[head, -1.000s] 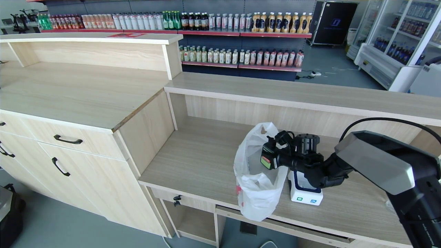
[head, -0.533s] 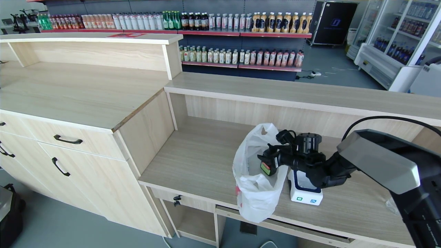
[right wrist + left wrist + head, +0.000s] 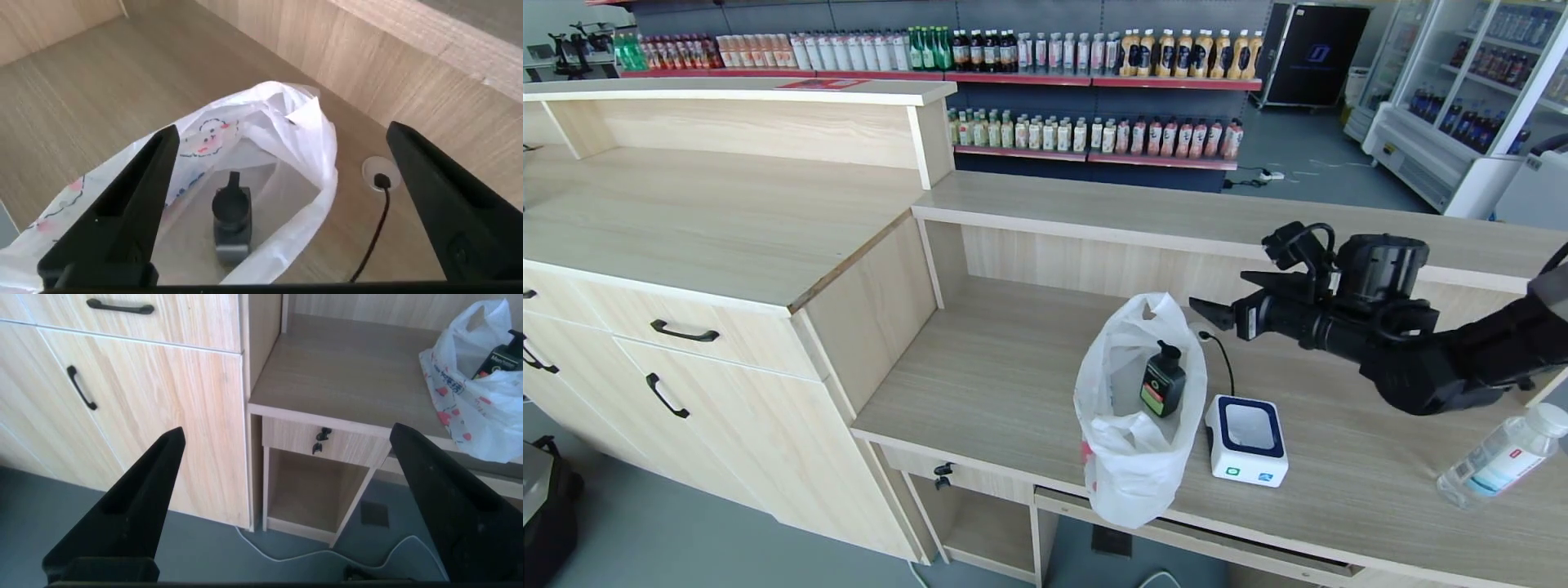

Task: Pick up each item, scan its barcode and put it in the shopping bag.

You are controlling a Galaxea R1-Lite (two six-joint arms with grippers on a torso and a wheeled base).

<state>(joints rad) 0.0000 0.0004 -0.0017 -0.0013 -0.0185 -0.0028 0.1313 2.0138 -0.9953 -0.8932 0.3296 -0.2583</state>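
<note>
Moved: your right gripper (image 3: 1221, 296) has lifted clear of the shopping bag (image 3: 1123, 457); fingers spread, empty
Pump bottle (image 3: 1163, 384): dark, squat, upright inside that thin, crinkled white plastic
Left gripper (image 3: 288, 433): yours hangs splayed before the pale wood cabinet (image 3: 163, 392)
Counter (image 3: 996, 376): light woodgrain; boxy white scanner (image 3: 1248, 441) just beside the bag; clear bottle (image 3: 1494, 457) well right

The white plastic shopping bag (image 3: 1131, 457) hides the base of the black pump bottle (image 3: 1162, 384) behind its six o'clock wall.

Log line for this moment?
right tool open, aimed at shopping bag | pump bottle inside bag | clear bottle standing on counter | left tool open
</note>
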